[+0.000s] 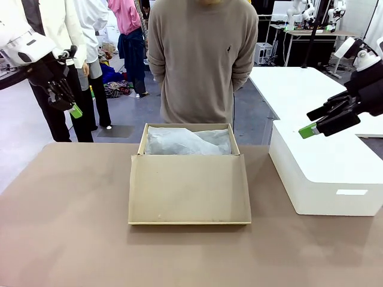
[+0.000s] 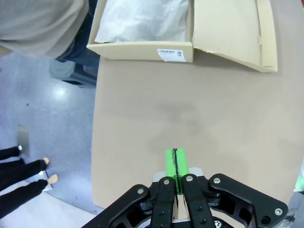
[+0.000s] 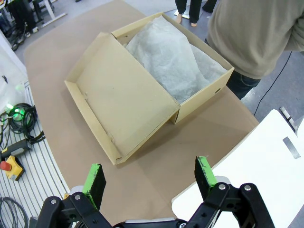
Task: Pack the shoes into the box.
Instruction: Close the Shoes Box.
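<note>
l fingers (image 2: 182, 166) pinched together, r fingers (image 3: 205, 175) wide, brown box (image 1: 188, 190) open, white tissue (image 1: 182, 142) inside

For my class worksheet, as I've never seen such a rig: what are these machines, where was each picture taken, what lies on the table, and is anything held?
Two white robot arms share a brown table with a person standing opposite. The front picture looks across the table from between the arms; the other two come from cameras on each arm's wrist, pointing where it reaches. On the table lie an open cardboard box lined with white tissue paper, lid folded flat, and a large white block. The left pincer is shut, the right pincer open; both are empty.
</note>
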Robot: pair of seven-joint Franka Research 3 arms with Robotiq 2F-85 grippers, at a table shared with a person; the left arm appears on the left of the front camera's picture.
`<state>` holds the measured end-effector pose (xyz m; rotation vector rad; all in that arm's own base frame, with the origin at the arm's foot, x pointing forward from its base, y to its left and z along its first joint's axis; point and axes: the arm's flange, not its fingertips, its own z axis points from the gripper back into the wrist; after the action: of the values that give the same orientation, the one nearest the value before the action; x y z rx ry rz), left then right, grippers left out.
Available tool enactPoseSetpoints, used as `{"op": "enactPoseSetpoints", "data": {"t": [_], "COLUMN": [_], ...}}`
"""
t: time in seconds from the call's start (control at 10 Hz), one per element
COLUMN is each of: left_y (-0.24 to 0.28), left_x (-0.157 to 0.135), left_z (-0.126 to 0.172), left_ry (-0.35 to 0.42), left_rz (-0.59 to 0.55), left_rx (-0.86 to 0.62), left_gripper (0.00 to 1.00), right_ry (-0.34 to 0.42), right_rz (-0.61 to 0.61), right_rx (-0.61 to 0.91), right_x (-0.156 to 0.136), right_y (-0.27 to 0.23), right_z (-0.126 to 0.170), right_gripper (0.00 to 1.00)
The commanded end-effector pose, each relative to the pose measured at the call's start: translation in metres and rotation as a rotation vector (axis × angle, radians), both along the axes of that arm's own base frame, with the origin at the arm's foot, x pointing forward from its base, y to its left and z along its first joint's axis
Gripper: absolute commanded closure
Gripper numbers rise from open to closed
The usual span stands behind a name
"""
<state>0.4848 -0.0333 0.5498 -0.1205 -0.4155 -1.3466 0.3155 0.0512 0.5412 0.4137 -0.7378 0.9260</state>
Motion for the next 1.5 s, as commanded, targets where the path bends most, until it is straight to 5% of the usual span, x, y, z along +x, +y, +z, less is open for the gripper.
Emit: {"op": "enactPoseSetpoints", "data": {"t": [0.0, 0.3, 0.6, 0.9, 1.4], "left_y": [-0.003, -0.006, -0.009, -0.013, -0.018], "left_x": [0.001, 0.0, -0.007, -0.017, -0.018], "left_z": [-0.002, -0.021, -0.051, -0.086, -0.094], "left_ry": [0.007, 0.091, 0.235, 0.349, 0.39], "left_rz": [0.086, 0.432, 0.604, 0.643, 0.649], "left_rx": [-0.04, -0.086, -0.199, -0.287, -0.288], "left_gripper": [1.0, 1.0, 1.0, 1.0, 1.0], "right_ry": [-0.006, -0.006, -0.006, -0.006, -0.006], "right_rz": [0.014, 0.014, 0.014, 0.014, 0.014], "right_rx": [0.018, 0.018, 0.018, 0.018, 0.018], "right_x": [0.002, 0.002, 0.002, 0.002, 0.002], "right_y": [0.0, 0.0, 0.0, 0.0, 0.0], "right_z": [0.0, 0.0, 0.0, 0.0, 0.0], "right_gripper": [0.0, 0.0, 0.0, 0.0, 0.0]}}
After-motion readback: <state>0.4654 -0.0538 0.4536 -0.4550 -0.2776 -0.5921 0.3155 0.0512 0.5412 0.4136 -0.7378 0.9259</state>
